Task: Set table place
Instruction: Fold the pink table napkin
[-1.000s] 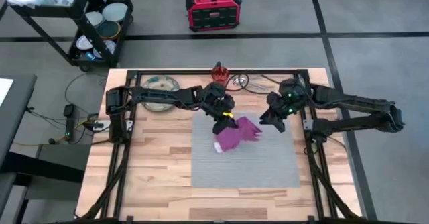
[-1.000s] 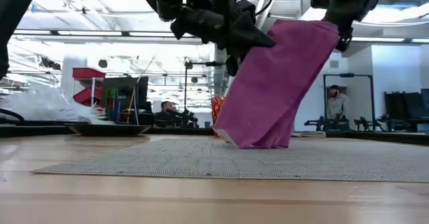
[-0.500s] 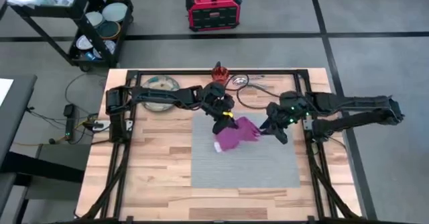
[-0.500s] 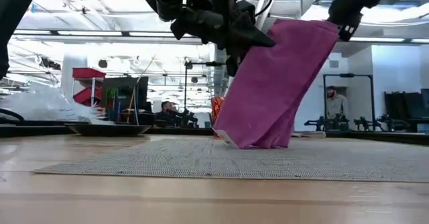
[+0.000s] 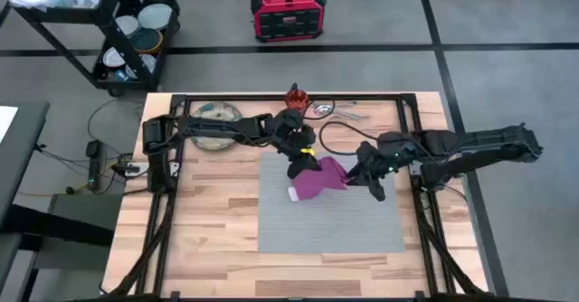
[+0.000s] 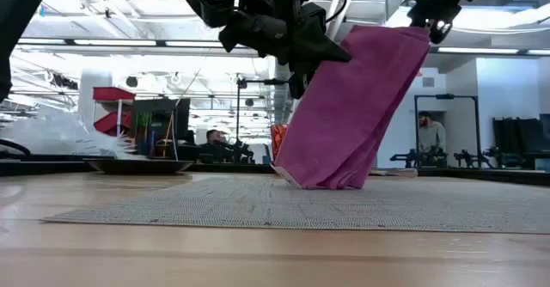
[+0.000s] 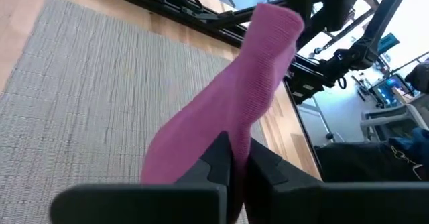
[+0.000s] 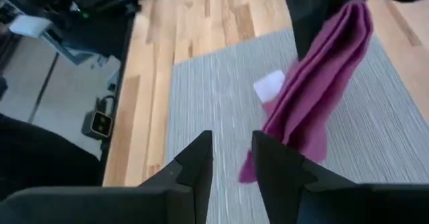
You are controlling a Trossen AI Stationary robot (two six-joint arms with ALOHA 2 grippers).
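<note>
Napkin (image 5: pixel 317 179) hangs over the mat (image 5: pixel 331 228), pinched shut in the left end effector (image 5: pixel 303 164) to spread flat; right end effector (image 5: pixel 369 177), fingers parted and empty, sits just beside.

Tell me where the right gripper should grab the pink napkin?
Grab the napkin by its free top corner, coming from the right arm's side. The left gripper pinches its other top end, so it hangs down to the mat, and that raised corner sticks out nearest the open right gripper.
</note>
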